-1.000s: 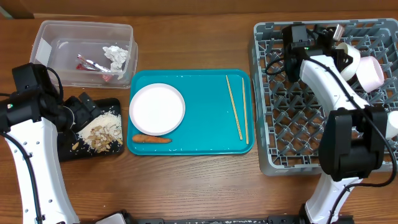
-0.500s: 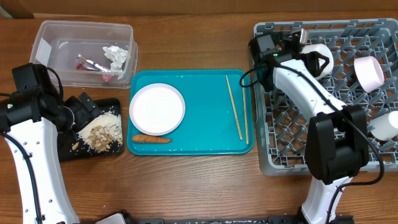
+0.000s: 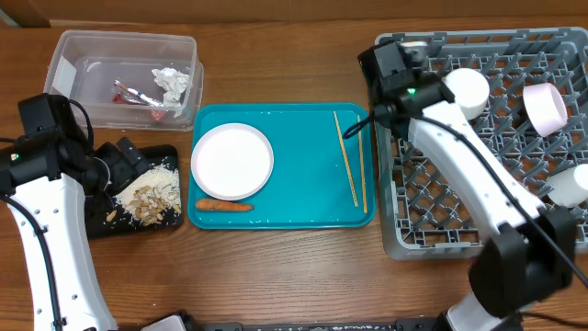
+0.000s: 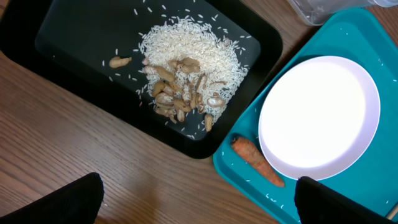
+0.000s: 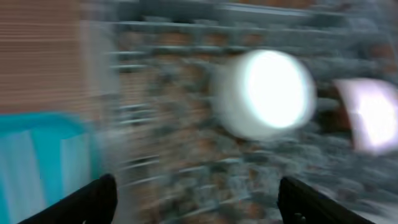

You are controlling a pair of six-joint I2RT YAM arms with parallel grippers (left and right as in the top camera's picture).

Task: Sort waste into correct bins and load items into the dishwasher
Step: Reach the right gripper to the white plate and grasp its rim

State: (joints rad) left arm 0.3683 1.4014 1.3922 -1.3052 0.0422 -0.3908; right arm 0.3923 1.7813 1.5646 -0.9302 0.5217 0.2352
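Observation:
My left gripper (image 4: 199,202) is open and empty above the black tray (image 4: 56,37), which holds the rice scraps (image 4: 186,68). An orange carrot (image 4: 256,162) lies beside the white plate (image 4: 318,115) on the teal tray. The chopsticks (image 3: 347,158) rest on the teal tray's right side. The clear tub (image 3: 78,83) holds the red-and-white wrapper (image 3: 138,95) and the foil ball (image 3: 172,81). My right gripper (image 5: 196,193) is open and empty over the grey dish rack (image 3: 432,211), short of a white cup (image 5: 267,93). This view is blurred.
The teal tray (image 3: 294,193) sits between the black tray and the rack. A pink cup and another white cup (image 3: 545,106) (image 3: 574,184) lie in the rack's right part. The right arm (image 3: 397,66) hangs over the rack's left edge.
My right gripper has opened and let go of the white cup, which now lies in the rack. The arm has drawn back left. The left arm has not moved.

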